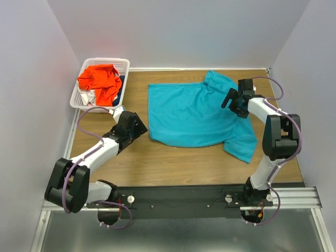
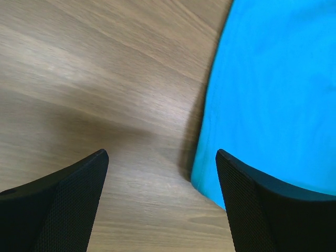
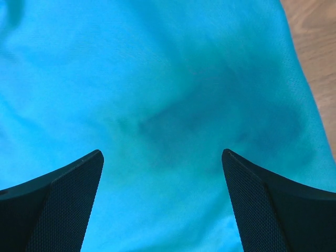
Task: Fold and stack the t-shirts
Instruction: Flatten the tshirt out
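Now: both grippers wide open and empty, 1 teal shirt spread flat.
Teal shirt lies open on the table, from centre out to 3 o'clock, its collar toward 3 o'clock and 1 sleeve trailing to 4 o'clock. Left gripper is just beside the shirt's 8 o'clock corner, jaws spread wide over bare wood, the cloth edge by its right finger; it grips nothing. Right gripper hangs over the shirt's 3 o'clock side, jaws equally wide, only cloth below them. Basket at 10 o'clock holds an orange shirt on top, with white cloth beside it.
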Action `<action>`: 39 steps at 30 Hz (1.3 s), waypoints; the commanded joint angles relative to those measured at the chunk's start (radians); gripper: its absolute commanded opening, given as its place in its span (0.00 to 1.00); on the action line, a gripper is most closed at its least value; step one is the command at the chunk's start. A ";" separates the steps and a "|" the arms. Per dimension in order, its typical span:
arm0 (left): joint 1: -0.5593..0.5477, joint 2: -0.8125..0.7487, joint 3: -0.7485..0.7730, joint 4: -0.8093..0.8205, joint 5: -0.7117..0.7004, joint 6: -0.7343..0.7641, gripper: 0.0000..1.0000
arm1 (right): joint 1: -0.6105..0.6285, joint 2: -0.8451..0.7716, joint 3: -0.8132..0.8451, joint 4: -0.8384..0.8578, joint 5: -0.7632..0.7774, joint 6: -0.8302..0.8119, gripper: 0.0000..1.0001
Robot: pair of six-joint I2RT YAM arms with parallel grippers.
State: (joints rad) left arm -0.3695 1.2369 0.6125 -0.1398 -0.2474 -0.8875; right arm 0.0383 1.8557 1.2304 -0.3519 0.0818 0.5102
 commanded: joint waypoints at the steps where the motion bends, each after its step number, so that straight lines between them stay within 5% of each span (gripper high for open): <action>1: -0.028 0.038 -0.029 0.095 0.126 0.025 0.88 | 0.008 -0.114 0.009 -0.033 0.032 -0.029 1.00; 10: -0.144 0.131 -0.049 0.200 0.197 0.004 0.79 | 0.008 -0.417 -0.274 -0.033 0.118 0.099 1.00; 14: -0.149 0.206 -0.019 0.221 0.198 0.005 0.66 | 0.006 -0.545 -0.371 -0.033 0.096 0.116 1.00; 18: -0.149 0.281 0.019 0.220 0.163 0.013 0.47 | 0.008 -0.589 -0.417 -0.035 0.082 0.099 1.00; 22: -0.149 0.305 0.033 0.207 0.146 0.016 0.00 | 0.008 -0.596 -0.456 -0.071 -0.002 0.088 1.00; 32: -0.149 0.188 -0.036 0.197 0.119 0.004 0.00 | 0.006 -0.875 -0.575 -0.344 0.075 0.247 1.00; 39: -0.149 0.134 -0.030 0.190 0.099 0.016 0.00 | 0.006 -0.955 -0.689 -0.378 0.035 0.396 1.00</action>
State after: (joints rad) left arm -0.5175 1.4078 0.5861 0.0647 -0.1017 -0.8829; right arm 0.0437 0.8982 0.5884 -0.6586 0.1249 0.7998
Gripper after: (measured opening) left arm 0.007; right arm 0.997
